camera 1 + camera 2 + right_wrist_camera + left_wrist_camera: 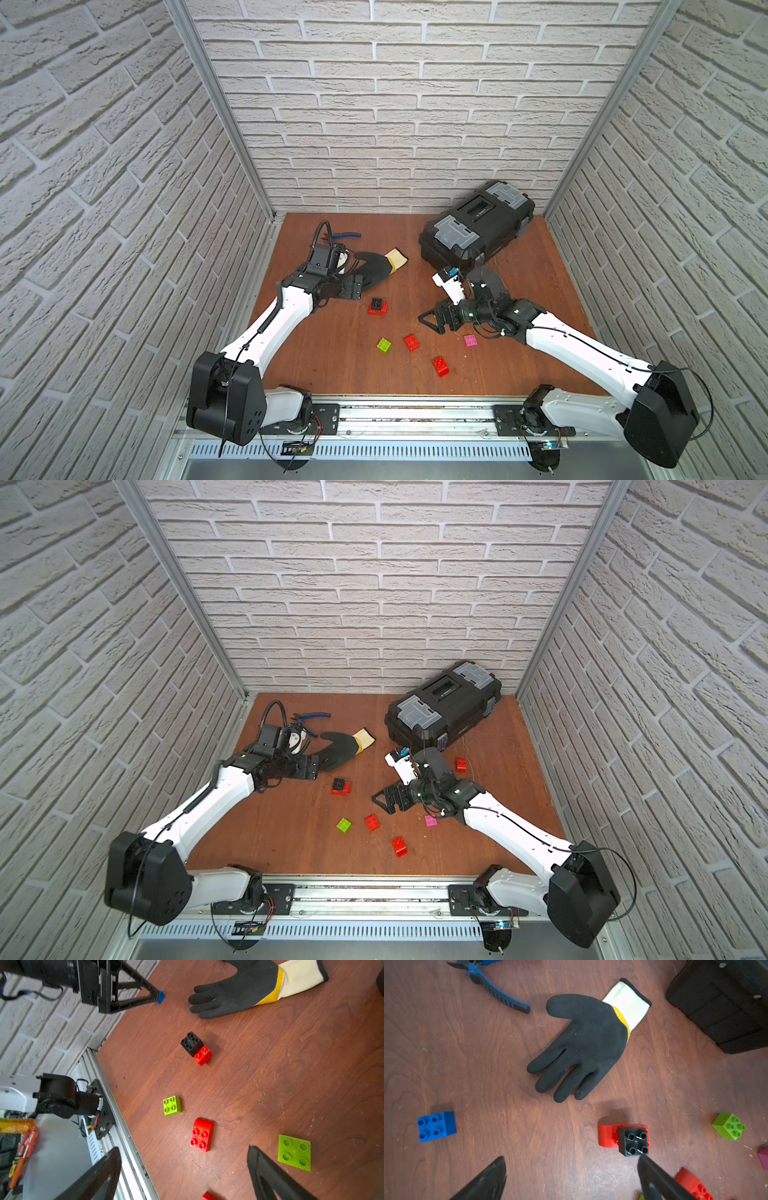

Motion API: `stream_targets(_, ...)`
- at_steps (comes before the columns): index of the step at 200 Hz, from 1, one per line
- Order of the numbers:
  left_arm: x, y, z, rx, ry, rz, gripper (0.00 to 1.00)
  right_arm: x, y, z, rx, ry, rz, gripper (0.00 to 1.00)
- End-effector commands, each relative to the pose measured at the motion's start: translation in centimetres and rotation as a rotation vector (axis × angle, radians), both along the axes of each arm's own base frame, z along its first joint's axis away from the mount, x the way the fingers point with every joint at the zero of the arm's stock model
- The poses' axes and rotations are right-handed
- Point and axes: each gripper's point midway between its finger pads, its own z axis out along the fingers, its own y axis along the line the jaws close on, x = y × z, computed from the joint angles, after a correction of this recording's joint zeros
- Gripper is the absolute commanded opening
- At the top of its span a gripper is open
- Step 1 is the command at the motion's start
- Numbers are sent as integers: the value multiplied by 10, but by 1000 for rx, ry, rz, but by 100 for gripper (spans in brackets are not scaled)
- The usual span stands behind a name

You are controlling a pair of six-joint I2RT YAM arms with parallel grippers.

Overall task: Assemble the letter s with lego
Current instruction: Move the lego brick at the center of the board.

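In both top views the lego lies loose across the middle of the reddish-brown wooden table (332, 374), well in from every edge: a black four-stud plastic brick (377, 302) stacked on a red plastic brick (381, 311), a lime green four-stud brick (384, 345), a red round-ended brick (411, 342), a second red brick (440, 366) nearest the aluminium front rail (415, 411), and a pink brick (470, 340) beside the right arm (561, 336). The right gripper (428, 320) hangs between the stacked pair and the pink brick. A black plastic toolbox (478, 232) fills the far right corner, a black rubber-coated work glove with a cream cuff (376, 266) and blue-handled pliers (347, 237) lie far left, and bare wood is free along the front. From the left wrist, the left gripper (571, 1158) is spread wide with nothing between its fingers. One fingertip is near the stacked pair, and a blue four-stud brick (437, 1126) sits alone, studs up, with open board around it. From the right wrist, the right gripper is likewise released and empty. The round-ended brick, studs up, points its long axis at the stacked pair, rounded end leading. A second lime green brick (294, 1152) (studs or sockets up, I cannot tell) lies flat just beside one finger.
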Motion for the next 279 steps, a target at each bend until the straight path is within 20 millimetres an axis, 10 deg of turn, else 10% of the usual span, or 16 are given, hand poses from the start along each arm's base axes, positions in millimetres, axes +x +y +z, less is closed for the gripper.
stream_targets(1, -3, -3, 3, -18, -22, -35, 98, -3, 8, 4, -56, -75, 49, 93)
stream_targets(132, -13, -15, -2, -115, 25, -81, 98, -40, 115, -60, -275, -173, 234, 77)
stream_targets(279, -22, -31, -6, -221, 104, -110, 98, -33, 117, -95, -403, -186, 256, 63)
